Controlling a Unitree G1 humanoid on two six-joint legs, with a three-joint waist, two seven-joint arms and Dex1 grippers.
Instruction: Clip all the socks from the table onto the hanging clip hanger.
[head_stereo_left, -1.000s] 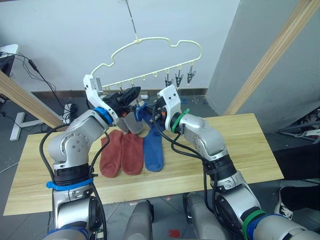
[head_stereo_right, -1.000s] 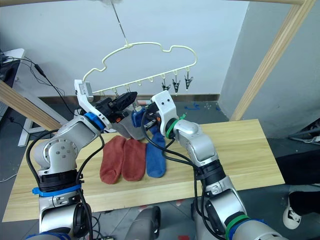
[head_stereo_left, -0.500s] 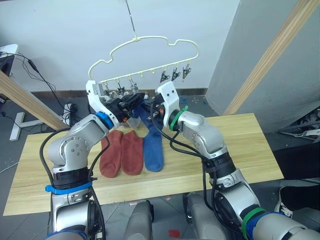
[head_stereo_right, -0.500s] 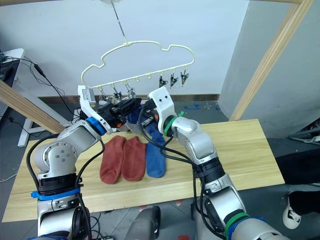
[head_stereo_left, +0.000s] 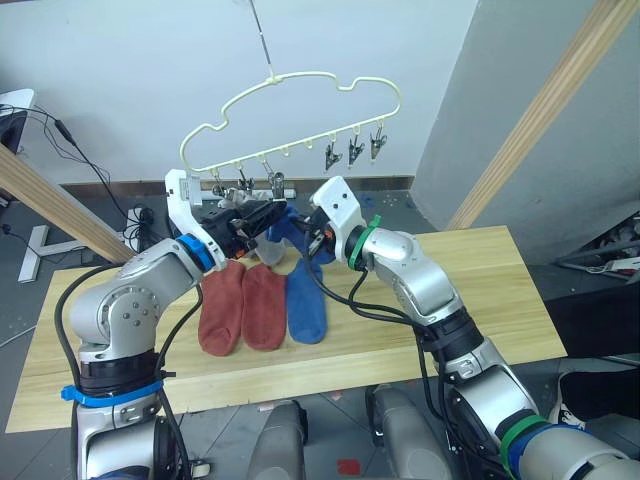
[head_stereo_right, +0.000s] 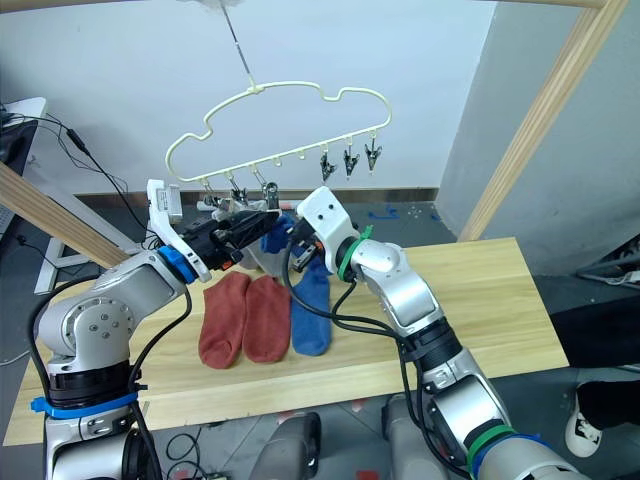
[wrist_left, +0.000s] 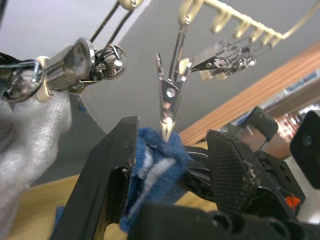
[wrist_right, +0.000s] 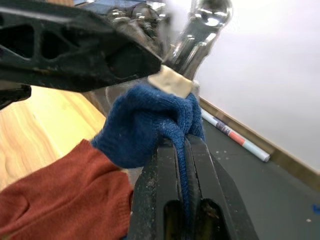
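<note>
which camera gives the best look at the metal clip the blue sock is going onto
The left wrist view: the small silver metal clip hangs with its tip touching the bunched blue knit sock. The right wrist view catches only its blurred end; the head views show it tiny.

Pinched flat between the matt black plastic fingers of the right gripper (wrist_right: 182, 200), a blue sock (wrist_right: 145, 122) shows a coarse, fuzzy knit, with rust-red socks (wrist_right: 60, 200) of the same rough cloth lying below it on the pale, matt-grained wooden table (head_stereo_left: 480, 300). Just above that claw, glossy metal clips (wrist_left: 169, 97) with cream tips hang from the smooth pale yellow clip hanger (head_stereo_left: 300, 80). The left gripper (wrist_left: 175, 165) has textured, matt black fingers set either side of the blue fabric.
</note>
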